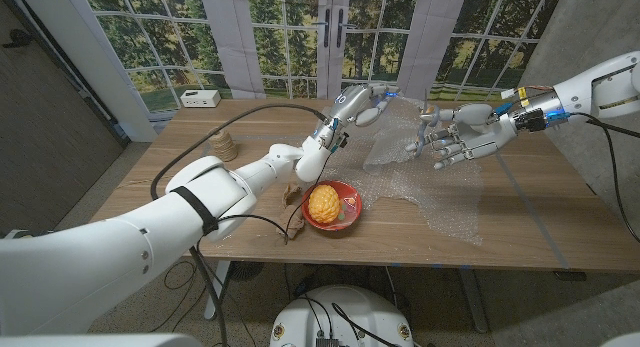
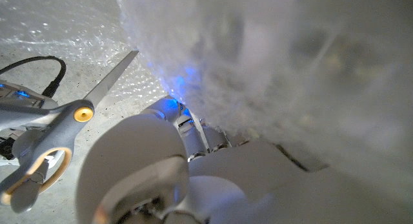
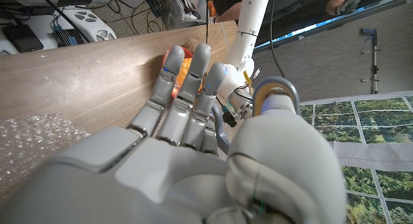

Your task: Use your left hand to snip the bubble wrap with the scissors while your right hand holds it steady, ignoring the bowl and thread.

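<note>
Left hand (image 1: 362, 104) grips bubble wrap (image 1: 430, 182) edge, upper centre.
Right hand (image 1: 455, 137) part open, holding the scissors, hovers over the wrap mid-surface (image 1: 520, 237); left hand should hold it taut near the blades before snipping.

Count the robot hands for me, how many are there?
2. The left robot hand holds the bubble wrap at the table's far side; the right robot hand holds the scissors over the bubble wrap.
</note>
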`<state>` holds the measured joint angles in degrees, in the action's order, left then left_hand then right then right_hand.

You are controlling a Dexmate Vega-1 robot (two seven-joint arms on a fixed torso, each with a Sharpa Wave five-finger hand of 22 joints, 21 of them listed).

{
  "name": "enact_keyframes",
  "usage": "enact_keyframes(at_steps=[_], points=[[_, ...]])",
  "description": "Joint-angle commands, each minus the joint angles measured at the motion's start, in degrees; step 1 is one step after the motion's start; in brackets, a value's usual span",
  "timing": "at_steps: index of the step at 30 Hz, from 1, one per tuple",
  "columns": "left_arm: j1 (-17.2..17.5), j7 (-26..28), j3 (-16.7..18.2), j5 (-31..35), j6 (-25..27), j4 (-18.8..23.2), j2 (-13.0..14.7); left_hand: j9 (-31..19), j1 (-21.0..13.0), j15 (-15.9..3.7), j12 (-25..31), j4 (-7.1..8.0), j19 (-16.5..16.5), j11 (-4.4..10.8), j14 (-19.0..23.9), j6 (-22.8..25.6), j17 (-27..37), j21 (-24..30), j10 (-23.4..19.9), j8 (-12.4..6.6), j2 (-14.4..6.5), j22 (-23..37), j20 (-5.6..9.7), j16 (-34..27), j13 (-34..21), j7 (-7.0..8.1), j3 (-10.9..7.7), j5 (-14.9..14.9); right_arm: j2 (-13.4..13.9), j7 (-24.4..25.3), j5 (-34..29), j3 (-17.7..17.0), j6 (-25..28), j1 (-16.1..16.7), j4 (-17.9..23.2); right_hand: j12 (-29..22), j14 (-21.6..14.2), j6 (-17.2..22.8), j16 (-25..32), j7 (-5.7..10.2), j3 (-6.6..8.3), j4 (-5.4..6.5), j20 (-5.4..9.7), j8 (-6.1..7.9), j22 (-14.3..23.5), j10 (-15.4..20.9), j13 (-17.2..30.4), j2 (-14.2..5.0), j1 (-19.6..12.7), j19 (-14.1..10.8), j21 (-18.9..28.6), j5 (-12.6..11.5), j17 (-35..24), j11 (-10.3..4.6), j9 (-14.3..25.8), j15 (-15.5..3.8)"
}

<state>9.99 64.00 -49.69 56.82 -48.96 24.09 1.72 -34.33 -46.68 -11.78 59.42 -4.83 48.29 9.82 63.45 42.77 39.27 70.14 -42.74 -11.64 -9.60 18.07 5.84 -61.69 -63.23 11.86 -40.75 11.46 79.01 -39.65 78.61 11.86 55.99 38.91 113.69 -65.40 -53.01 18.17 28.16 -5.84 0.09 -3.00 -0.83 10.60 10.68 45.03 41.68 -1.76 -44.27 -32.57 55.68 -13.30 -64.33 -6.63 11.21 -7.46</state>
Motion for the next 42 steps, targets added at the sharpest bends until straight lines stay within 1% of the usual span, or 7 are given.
enact_keyframes(at_steps=[1,5,13,25,28,34,42], points=[[-2.0,0.0,-7.6,-7.1,2.0,-1.2,-0.2,-0.1,-0.3,-1.01,-0.3,-0.28,0.2,0.23,-0.1,0.3,0.0,0.3,-0.6,0.20,-0.3,0.0,6.05,-0.4,0.2,-0.10,-0.21,-0.1,1.1,-0.2,1.1,-0.7,0.0,1.3,0.0,0.3,-0.6,-0.9,-0.2,-1.22,-0.42,-0.32,0.07,0.15,0.2,0.6,0.2,-0.34,0.2,-0.4,-0.2,-0.2,-0.3,0.11,0.2,-5.21],[-2.0,0.0,-7.4,-7.0,1.9,-0.7,-0.2,-0.1,-0.4,-1.01,-0.3,-0.31,0.3,0.08,-0.1,0.3,0.0,0.4,-0.6,0.20,-0.3,-0.1,6.07,-0.5,0.0,-0.11,-0.18,-0.1,1.2,-0.4,1.0,-0.6,0.1,1.5,0.3,0.4,-0.6,-1.0,-0.2,-1.25,-0.48,-0.35,0.12,0.11,0.2,0.6,0.1,-0.29,0.2,-0.5,-0.2,-0.2,-0.2,0.05,0.2,-5.17],[-1.3,0.0,-5.1,-4.2,1.1,0.0,-0.2,-0.1,-0.4,-1.01,-0.2,-0.33,0.2,0.06,-0.1,0.3,-0.1,0.5,-0.7,0.28,-0.3,-0.1,6.03,-0.6,-0.3,-0.09,-0.21,-0.2,1.0,-1.6,-0.4,0.0,0.0,0.2,0.1,0.4,-0.7,-1.1,-0.2,-1.17,-0.54,-0.39,0.10,0.10,0.2,0.6,0.0,-0.35,0.2,-0.5,-0.3,-0.2,-0.2,-0.01,0.2,-5.17],[0.0,0.0,0.2,3.4,-0.7,1.5,-0.4,0.0,-0.2,-1.01,-0.5,-0.20,0.0,0.03,-0.1,0.7,-0.1,0.6,-0.7,0.20,-0.2,0.2,5.93,-0.8,-0.2,-0.03,-0.48,0.0,0.9,-3.4,-2.5,1.2,0.6,-2.1,0.3,0.4,-0.7,-1.1,-0.3,-1.17,-0.61,-0.44,0.06,0.13,0.2,0.6,0.0,-0.47,0.2,-0.5,-0.4,-0.2,-0.2,0.00,0.2,-5.20],[-0.2,0.0,0.1,4.0,-0.5,1.2,-0.6,0.0,-0.2,-1.01,-0.4,-0.23,0.1,0.15,-0.2,0.9,-0.1,0.6,-0.7,0.11,-0.2,0.1,5.97,-0.9,-0.5,-0.02,-0.47,0.0,1.1,-3.2,-2.3,1.0,0.4,-1.7,0.6,0.4,-0.7,-1.1,-0.2,-1.20,-0.62,-0.47,0.07,0.12,0.2,0.6,0.1,-0.49,0.2,-0.4,-0.5,-0.2,-0.2,0.02,0.2,-5.21],[-0.8,0.0,-2.0,2.4,-0.1,0.5,-0.5,-0.3,-0.2,-1.01,-0.5,-0.26,0.1,-0.07,-0.3,1.1,-0.2,0.7,-0.8,-0.03,-0.1,0.1,5.95,-1.0,-0.5,-0.07,-0.47,0.0,2.0,-1.9,-0.8,-0.3,0.0,0.0,1.0,0.3,-0.8,-1.0,-0.2,-1.19,-0.74,-0.41,0.06,0.15,0.2,0.7,0.1,-0.47,0.3,-0.5,-0.6,-0.2,-0.3,0.12,0.2,-5.12],[-0.8,0.0,-2.0,2.3,-0.6,0.9,-0.4,-0.2,-0.1,-1.00,-0.7,-0.29,0.0,0.13,-0.3,1.0,-0.2,0.7,-0.8,0.17,-0.1,-0.1,5.96,-1.2,-0.6,-0.08,-0.47,0.0,1.3,-1.8,-1.1,0.2,0.5,-1.0,1.3,0.4,-0.7,-1.1,-0.3,-1.16,-0.78,-0.52,0.08,0.12,0.2,0.6,0.1,-0.52,0.2,-0.6,-0.6,-0.2,-0.3,0.06,0.2,-5.20]])
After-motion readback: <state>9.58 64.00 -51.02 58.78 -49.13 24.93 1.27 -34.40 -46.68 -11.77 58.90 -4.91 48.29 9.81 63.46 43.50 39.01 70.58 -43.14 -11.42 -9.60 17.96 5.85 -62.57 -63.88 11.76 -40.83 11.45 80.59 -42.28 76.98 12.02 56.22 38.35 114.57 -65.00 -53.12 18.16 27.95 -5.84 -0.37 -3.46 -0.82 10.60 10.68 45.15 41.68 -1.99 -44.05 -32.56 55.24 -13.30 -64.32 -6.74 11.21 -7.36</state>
